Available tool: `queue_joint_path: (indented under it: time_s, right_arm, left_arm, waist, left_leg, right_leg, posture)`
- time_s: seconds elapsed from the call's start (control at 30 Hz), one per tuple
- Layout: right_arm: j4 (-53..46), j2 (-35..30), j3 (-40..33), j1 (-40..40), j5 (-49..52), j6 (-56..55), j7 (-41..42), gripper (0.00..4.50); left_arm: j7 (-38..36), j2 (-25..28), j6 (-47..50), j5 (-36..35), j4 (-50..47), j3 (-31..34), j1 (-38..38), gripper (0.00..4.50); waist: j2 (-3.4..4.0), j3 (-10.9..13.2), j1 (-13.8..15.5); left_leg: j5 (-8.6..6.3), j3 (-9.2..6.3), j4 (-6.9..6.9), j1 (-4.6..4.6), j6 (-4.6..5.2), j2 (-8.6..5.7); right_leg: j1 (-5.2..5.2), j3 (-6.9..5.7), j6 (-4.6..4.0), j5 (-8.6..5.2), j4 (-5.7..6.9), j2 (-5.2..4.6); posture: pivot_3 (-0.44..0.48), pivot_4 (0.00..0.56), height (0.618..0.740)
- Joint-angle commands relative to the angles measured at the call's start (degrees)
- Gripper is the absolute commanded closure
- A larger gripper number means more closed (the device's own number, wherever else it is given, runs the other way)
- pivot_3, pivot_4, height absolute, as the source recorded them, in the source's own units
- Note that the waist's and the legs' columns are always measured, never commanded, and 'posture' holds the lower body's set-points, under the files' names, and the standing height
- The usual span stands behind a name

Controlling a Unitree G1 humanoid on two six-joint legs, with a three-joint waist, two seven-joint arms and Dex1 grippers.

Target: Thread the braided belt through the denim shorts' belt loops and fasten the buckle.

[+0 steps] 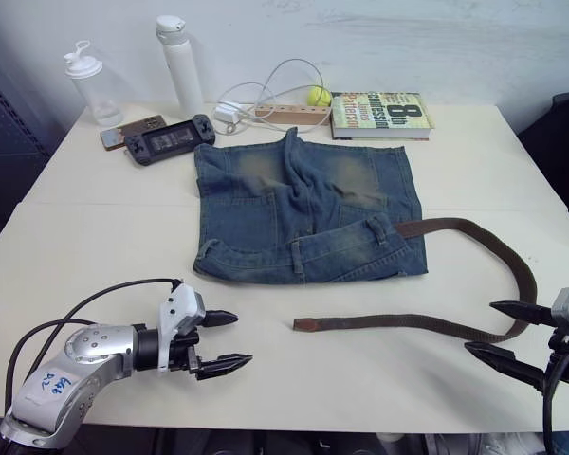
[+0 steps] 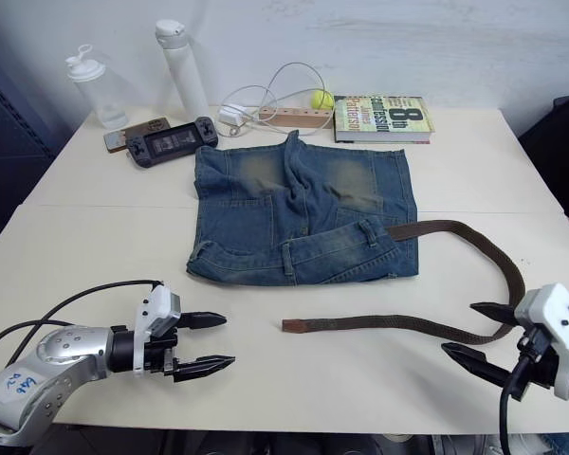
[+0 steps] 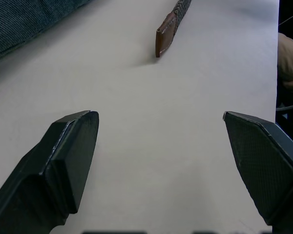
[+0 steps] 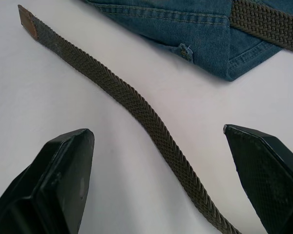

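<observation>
Woven brown braided belt (image 1: pixel 427 323) curved flat | faded denim shorts (image 1: pixel 308 213) | both fingers spread, empty

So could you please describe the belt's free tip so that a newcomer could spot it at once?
Start at the denim shorts mid-table. On the bare tabletop just in front of their waistband lies the braided belt. Its tip is the lighter tan leather end, pointing toward the left gripper.

Left gripper (image 1: pixel 220 340): black fingers spread apart, low over the white table (image 1: pixel 114 237), pointing right.
Right gripper (image 1: pixel 498 330): black fingers spread, above the table's near-right edge.
</observation>
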Motion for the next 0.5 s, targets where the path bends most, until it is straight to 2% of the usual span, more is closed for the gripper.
queue_joint_path:
  time_s: [0.03, 0.27, 0.5]
  right_arm:
    - [-0.2, -0.1, -0.6, -0.5, 0.7, -0.3, -0.3, 0.0]
    - [2.1, -0.3, 0.5, -1.6, 2.6, 1.6, 0.1, 0.0]
    - [4.0, 0.3, 1.3, -2.5, -0.6, -4.0, 0.1, 0.0]
  left_arm:
    - [-0.8, -0.2, 0.6, -2.5, -1.4, 2.0, 0.1, 0.05]
    - [-0.1, -2.2, 2.3, -5.7, -2.0, 2.3, -1.1, 0.05]
    - [0.5, -2.9, 1.5, -3.7, -1.4, 0.5, -2.7, 0.05]
  waist:
    - [0.0, 0.0, 0.0]
    - [0.0, 0.0, 0.0]
    - [0.0, 0.0, 0.0]
  left_leg:
    - [0.0, 0.0, 0.0, 0.0, 0.0, 0.0]
    - [0.0, 0.0, 0.0, 0.0, 0.0, 0.0]
    - [0.0, -0.01, 0.0, 0.0, 0.0, 0.0]
  right_leg:
    - [0.0, 0.0, 0.0, 0.0, 0.0, 0.0]
    - [0.0, 0.0, 0.0, 0.0, 0.0, 0.0]
    - [0.01, -0.01, 0.0, 0.0, -0.02, 0.0]
  posture:
    - [0.0, 0.15, 0.708]
    - [0.0, 0.15, 0.708]
    - [0.0, 0.15, 0.708]
